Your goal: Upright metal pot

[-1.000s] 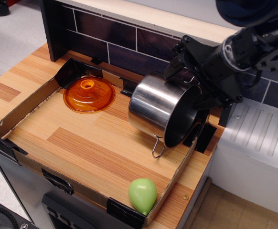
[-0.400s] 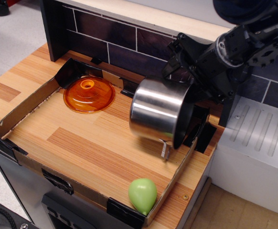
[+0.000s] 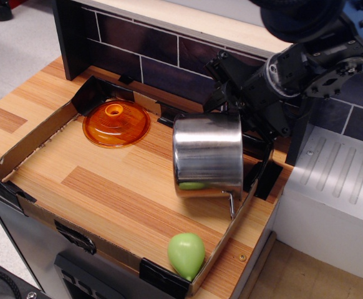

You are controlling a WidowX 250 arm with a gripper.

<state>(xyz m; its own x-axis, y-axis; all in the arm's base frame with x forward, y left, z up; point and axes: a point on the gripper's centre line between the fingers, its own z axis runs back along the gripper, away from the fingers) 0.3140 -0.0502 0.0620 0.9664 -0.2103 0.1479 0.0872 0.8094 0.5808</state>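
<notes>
The metal pot point(image 3: 208, 152) is shiny steel and lies on its side in the right end of the cardboard tray point(image 3: 19, 149). Its curved wall faces the camera. One wire loop handle point(image 3: 231, 203) shows at its lower edge, and its opening is not visible. My black gripper point(image 3: 247, 117) reaches in from the upper right and holds the pot at its upper right edge. The fingertips are hidden behind the pot. A green reflection shows low on the pot's wall.
A flat orange lid point(image 3: 116, 123) lies at the tray's back left. A green pear-shaped object point(image 3: 186, 254) sits in the tray's front right corner. A dark tiled wall point(image 3: 144, 53) stands behind, and a white ribbed surface point(image 3: 343, 180) lies to the right.
The pot has turned in my grip. Its dark opening faced right-front before; now only its side wall shows and its handle end points down. My gripper barely moved.
</notes>
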